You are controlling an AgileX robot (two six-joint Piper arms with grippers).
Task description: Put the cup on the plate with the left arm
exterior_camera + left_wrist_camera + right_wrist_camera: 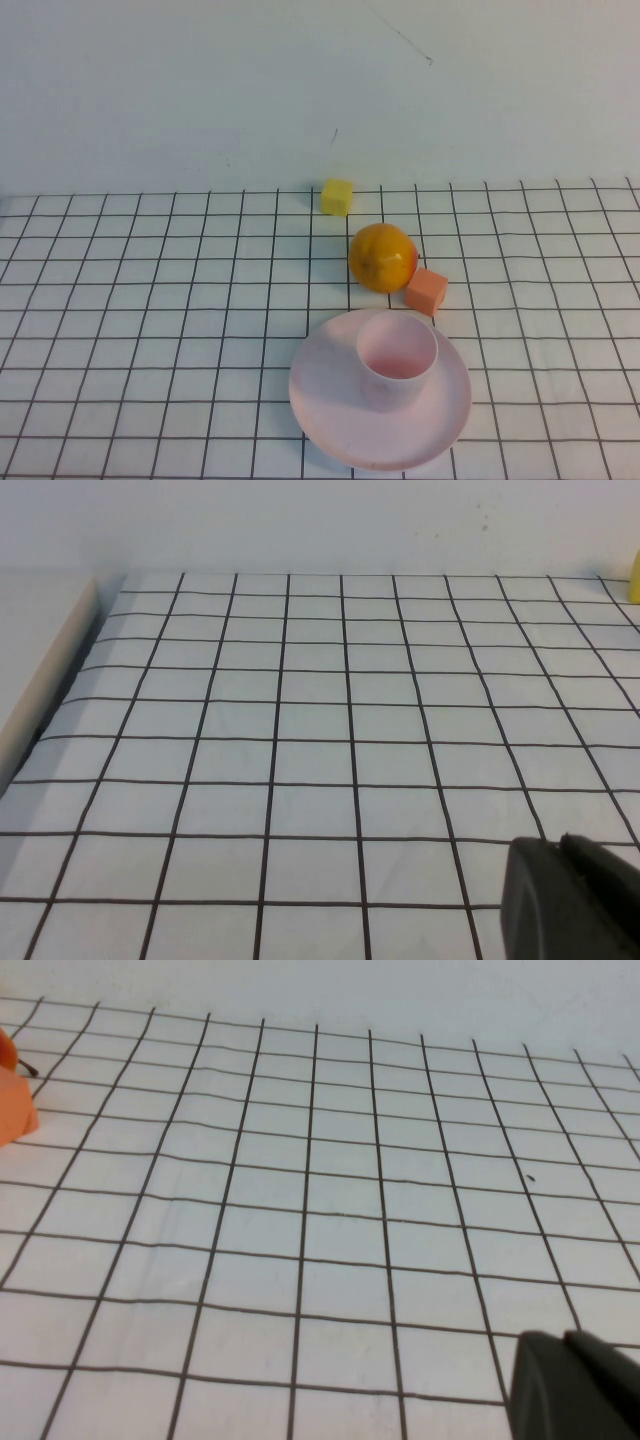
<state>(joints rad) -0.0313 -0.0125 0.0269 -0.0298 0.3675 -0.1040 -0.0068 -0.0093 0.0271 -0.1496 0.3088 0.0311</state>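
The pale pink cup point(397, 357) stands upright on the round pink plate point(325, 415), near the table's front edge, a little right of the middle. Neither arm shows in the high view. In the left wrist view my left gripper point(560, 842) hangs shut over bare checked cloth with nothing in it, and neither cup nor plate shows there. The right wrist view shows my right gripper point(565, 1337) shut as well, over empty grid squares and holding nothing.
An orange fruit point(382, 257) sits just behind the plate, with an orange cube point(427, 290) touching its right side. A yellow cube point(337, 196) rests farther back by the wall. The cloth's left edge point(60, 670) shows in the left wrist view.
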